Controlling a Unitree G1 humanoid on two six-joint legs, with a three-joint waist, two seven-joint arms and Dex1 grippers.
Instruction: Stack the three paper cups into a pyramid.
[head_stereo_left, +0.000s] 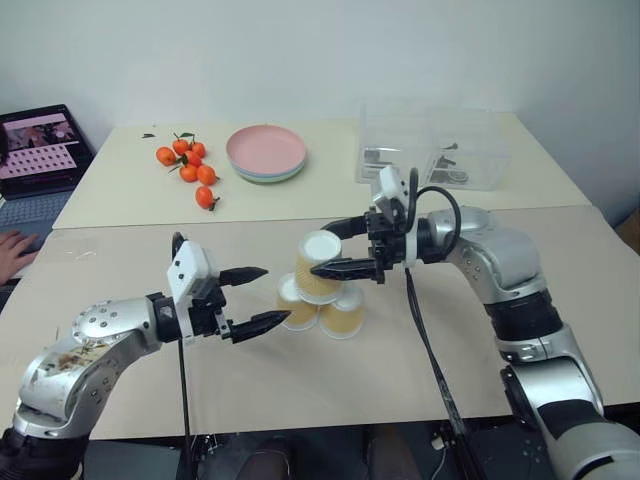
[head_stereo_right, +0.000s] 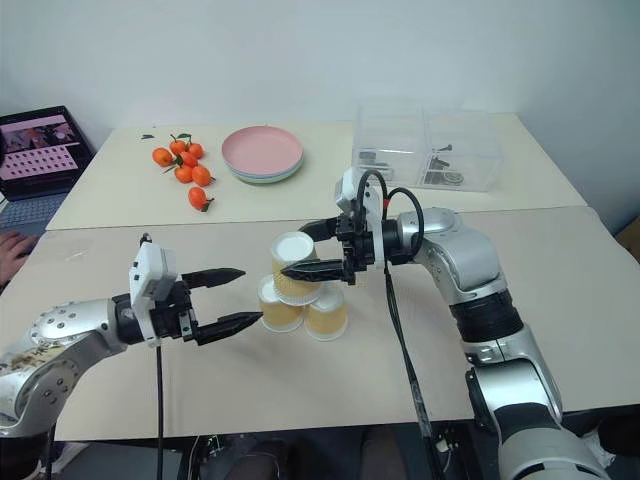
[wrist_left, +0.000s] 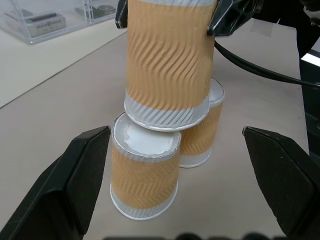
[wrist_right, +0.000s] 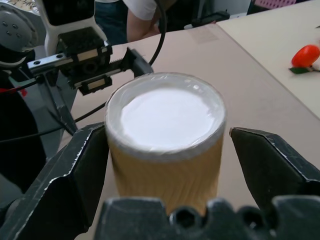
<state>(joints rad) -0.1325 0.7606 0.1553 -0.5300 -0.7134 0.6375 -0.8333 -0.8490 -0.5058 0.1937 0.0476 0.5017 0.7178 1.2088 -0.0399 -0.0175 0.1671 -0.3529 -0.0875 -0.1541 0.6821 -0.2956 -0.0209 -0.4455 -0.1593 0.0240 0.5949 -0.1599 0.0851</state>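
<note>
Beige table (head_stereo_left: 520, 330) | three paper cups (head_stereo_left: 318, 290) are stacked mid-table as a pyramid | right gripper (head_stereo_left: 345, 247) is spread around top cup, not squeezing | left gripper (head_stereo_left: 255, 298) is spread, nearby | risk: cup gets bumped, pyramid falls.

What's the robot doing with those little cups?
It is building a cup pyramid on the table. Two paper cups stand upside down side by side, and a third cup sits on top of them, tilted a bit. The right tool is open around the top cup, one finger against its side. The left tool waits open next to the stack. Farther back are tangerines, pink plates and a clear box.
</note>
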